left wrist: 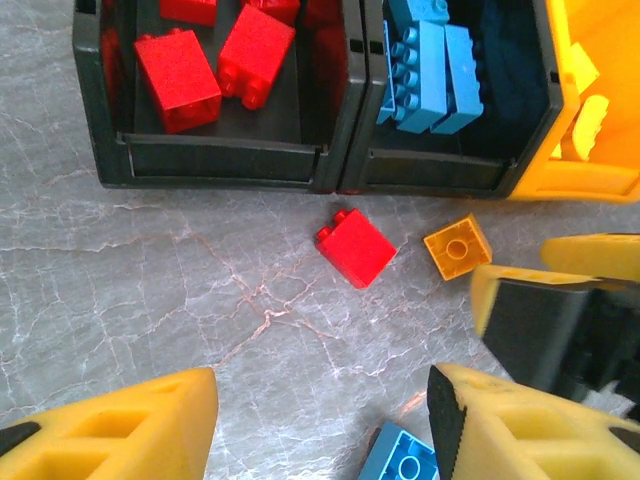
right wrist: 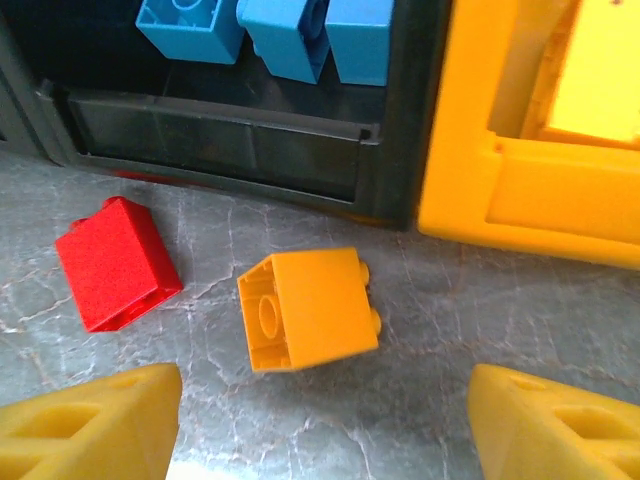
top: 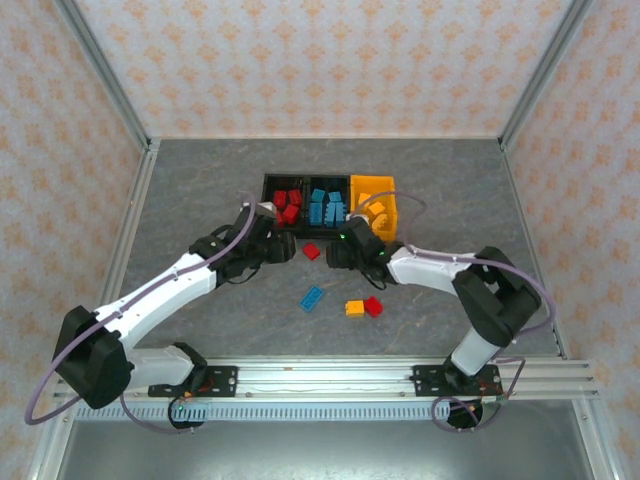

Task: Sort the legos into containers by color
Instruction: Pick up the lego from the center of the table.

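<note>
Grey marbled bench (top: pixel 200 190), boxed in by patterned papered walls (top: pixel 300 60). The containers (top: pixel 305 177) stand far centre, holding red, blue and orange legos (top: pixel 312 298); others lie loose nearer. Left tool (left wrist: pixel 320 410) stands apart, empty. Right tool (right wrist: pixel 325 410) stands apart around an orange brick (right wrist: pixel 308 308), not touching it.

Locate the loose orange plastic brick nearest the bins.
In the right wrist view, the orange brick lies before the black bin of blue bricks, right of a red brick.
</note>
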### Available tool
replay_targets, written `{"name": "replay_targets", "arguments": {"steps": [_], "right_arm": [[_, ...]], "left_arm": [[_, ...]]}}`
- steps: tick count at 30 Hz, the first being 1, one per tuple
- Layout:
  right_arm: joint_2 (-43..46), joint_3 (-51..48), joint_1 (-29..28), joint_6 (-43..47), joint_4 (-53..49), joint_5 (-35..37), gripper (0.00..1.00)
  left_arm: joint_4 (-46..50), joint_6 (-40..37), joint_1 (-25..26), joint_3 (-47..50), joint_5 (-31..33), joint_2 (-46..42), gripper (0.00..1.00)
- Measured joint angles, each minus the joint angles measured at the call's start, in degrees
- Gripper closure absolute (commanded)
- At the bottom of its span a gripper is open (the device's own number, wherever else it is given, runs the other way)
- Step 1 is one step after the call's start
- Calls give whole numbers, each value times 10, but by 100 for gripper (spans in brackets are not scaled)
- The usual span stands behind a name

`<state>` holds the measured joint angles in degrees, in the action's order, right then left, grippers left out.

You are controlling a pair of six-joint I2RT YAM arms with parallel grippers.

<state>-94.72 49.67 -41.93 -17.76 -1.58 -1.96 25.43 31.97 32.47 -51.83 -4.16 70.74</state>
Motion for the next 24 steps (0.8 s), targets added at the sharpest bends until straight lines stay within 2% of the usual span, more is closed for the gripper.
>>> {"name": "replay_targets", "arguments": {"steps": [8, 14, 18, 24], "right_arm": [[-70, 33, -4, 16, 13, 14, 30], [-94, 54, -13, 27, -1, 38, 37], [-109, 72, -25, 38, -23, 75, 49], [-118, 83, -31, 48, -27, 93, 60]], "left_arm": [[0, 4, -4, 16, 1, -6, 40], [0, 8, -4, 19, 1, -5, 41], [-3, 10, -4, 21, 1, 0, 41], [-5, 17, -4, 25, 1, 0, 41]]}}
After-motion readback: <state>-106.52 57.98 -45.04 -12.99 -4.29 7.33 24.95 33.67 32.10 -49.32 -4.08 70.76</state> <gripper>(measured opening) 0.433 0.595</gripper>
